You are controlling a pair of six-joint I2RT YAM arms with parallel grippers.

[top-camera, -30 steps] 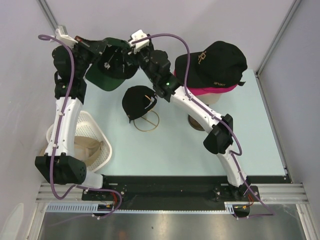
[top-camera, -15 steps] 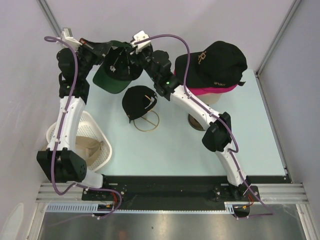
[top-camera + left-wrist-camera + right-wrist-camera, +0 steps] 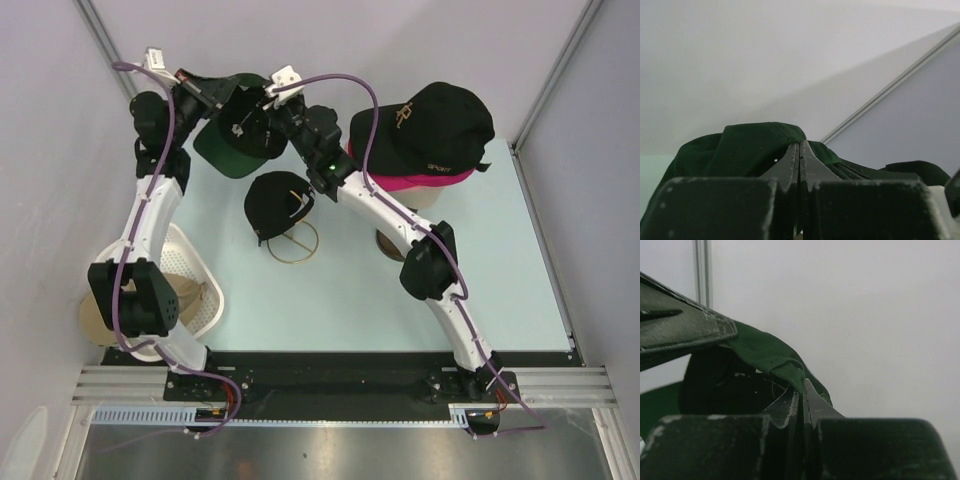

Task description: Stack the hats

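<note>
While being held aloft, dark green fabric baseball cap (image 3: 238,142): hanging at eleven o'clock, off the table.
Left gripper (image 3: 799,146): clamping its far rim.
Right gripper (image 3: 801,384): pinching the same rim, probably keeping it spread.
Black gold-logo cap (image 3: 428,122): topping the stack at two o'clock.

Pale mint tabletop (image 3: 340,305), flat and matte, closed in by grey walls (image 3: 50,200) at the left, far and right sides. Near the middle, a little to the left, carries a gold wire ring (image 3: 294,262) lying flat, with a small black cap (image 3: 272,203) resting over the ring's far left part. To the right of that, bears a beige mannequin head (image 3: 428,199) on a round base, only partly in view. At the near left corner, holds a white mesh basket (image 3: 196,256). Along the near edge, ends at a black mounting strip (image 3: 330,362).
</note>
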